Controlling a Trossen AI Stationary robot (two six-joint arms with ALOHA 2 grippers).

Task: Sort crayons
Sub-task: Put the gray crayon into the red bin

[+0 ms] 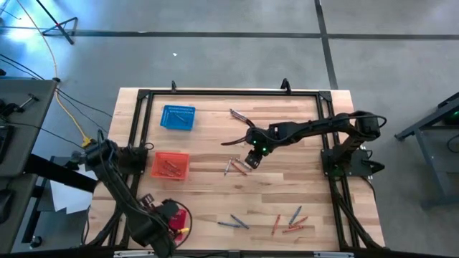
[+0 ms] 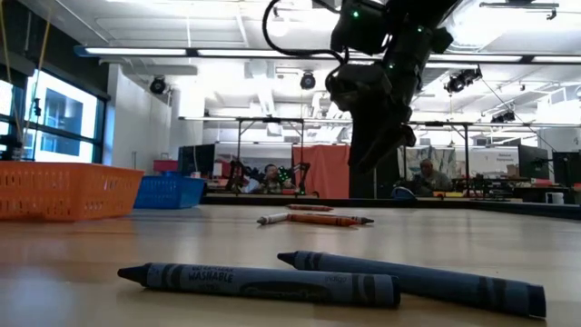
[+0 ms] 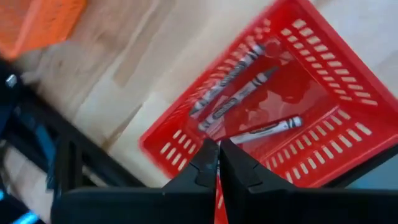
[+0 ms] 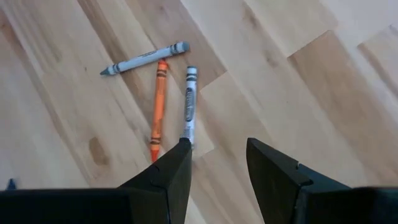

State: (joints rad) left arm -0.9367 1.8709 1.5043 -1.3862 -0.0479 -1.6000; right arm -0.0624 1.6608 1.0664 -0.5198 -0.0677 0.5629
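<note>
My right gripper [image 1: 251, 160] hangs open over the table's middle, clear of the wood in the low view [image 2: 368, 159]. Just beyond its fingertips [image 4: 217, 146] lie three crayons flat on the table: a grey one [image 4: 146, 58], an orange one [image 4: 158, 102] and a greyish-purple one [image 4: 189, 102], whose near end lies by one fingertip. They also show in the high view [image 1: 234, 167]. My left gripper [image 3: 217, 163] is shut above the red basket [image 3: 336, 68], which holds two crayons [image 3: 239, 93]. I see one end of a crayon between its fingers.
The orange basket [image 1: 171, 166] holds crayons, and the blue basket [image 1: 178, 117] stands behind it. More crayons lie near the far rail [image 1: 237, 115] and near the front edge [image 1: 233, 222] [image 1: 289, 221]. Two blue ones lie close to the low camera [image 2: 259, 282]. People sit in the room beyond.
</note>
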